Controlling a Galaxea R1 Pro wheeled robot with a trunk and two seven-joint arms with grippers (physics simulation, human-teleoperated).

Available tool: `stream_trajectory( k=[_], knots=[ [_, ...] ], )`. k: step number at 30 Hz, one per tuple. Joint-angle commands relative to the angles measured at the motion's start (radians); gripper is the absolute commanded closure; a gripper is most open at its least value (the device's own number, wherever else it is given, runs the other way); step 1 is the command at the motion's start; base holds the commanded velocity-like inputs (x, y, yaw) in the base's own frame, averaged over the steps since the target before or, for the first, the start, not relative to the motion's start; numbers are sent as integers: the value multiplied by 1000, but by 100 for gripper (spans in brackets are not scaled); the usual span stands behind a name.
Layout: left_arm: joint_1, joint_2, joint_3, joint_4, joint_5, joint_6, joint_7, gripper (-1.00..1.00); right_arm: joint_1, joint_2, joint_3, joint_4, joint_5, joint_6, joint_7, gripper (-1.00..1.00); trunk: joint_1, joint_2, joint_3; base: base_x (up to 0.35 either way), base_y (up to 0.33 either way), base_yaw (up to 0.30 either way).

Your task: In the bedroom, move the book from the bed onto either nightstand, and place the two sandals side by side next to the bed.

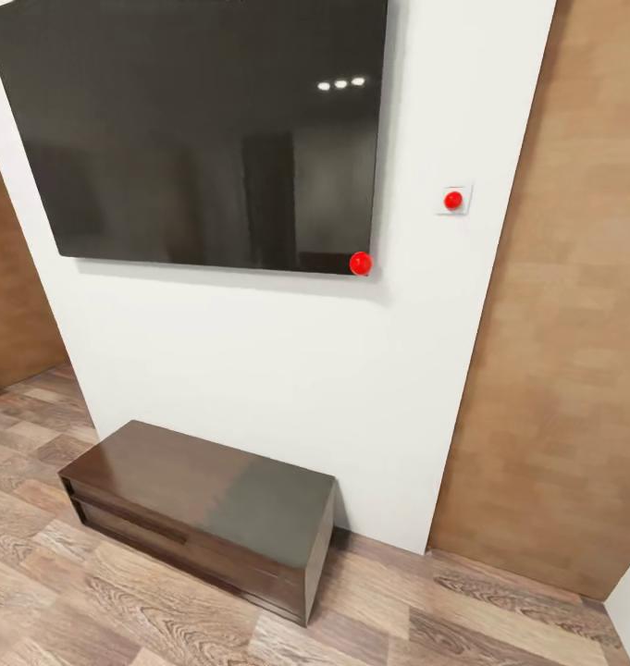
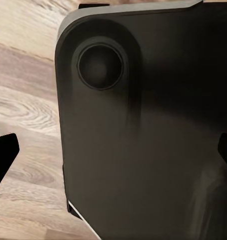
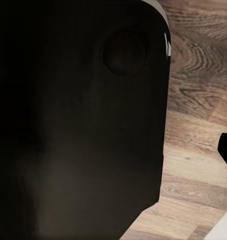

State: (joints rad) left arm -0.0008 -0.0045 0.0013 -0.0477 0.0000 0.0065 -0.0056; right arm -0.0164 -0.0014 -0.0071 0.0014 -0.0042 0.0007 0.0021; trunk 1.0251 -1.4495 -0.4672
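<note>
Against the white wall (image 1: 259, 370) stands a long dark low cabinet (image 1: 203, 513) under a big black screen (image 1: 194, 129); wood-plank floor (image 1: 92, 610) runs around it. Both wrist views face a dark rounded robot panel (image 2: 143, 140) over the floor, with dark finger tips at the edges, so I cannot tell how far either pair of fingers is open.

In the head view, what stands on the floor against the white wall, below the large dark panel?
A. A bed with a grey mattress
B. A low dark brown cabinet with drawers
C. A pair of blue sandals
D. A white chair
B: a low dark brown cabinet with drawer fronts stands on the wood-plank floor against the white wall, under the dark panel.
</note>
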Motion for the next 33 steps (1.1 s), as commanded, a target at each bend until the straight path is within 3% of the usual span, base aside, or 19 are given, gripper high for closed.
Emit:
stream_trajectory(
  k=[1,26,33],
  knots=[
    [0,0,0,-1,0,1,-1,-100,0,0,-1,0,0,0,0,-100,0,0,-1,0,0,291],
    [0,0,-1,-2,-1,-5,-1,-100,0,0,2,0,0,0,2,-100,0,0,-1,0,0,291],
    [0,0,-1,-7,-1,-57,-1,-100,0,0,1,0,0,0,2,-100,0,0,-1,0,0,291]
  ],
)
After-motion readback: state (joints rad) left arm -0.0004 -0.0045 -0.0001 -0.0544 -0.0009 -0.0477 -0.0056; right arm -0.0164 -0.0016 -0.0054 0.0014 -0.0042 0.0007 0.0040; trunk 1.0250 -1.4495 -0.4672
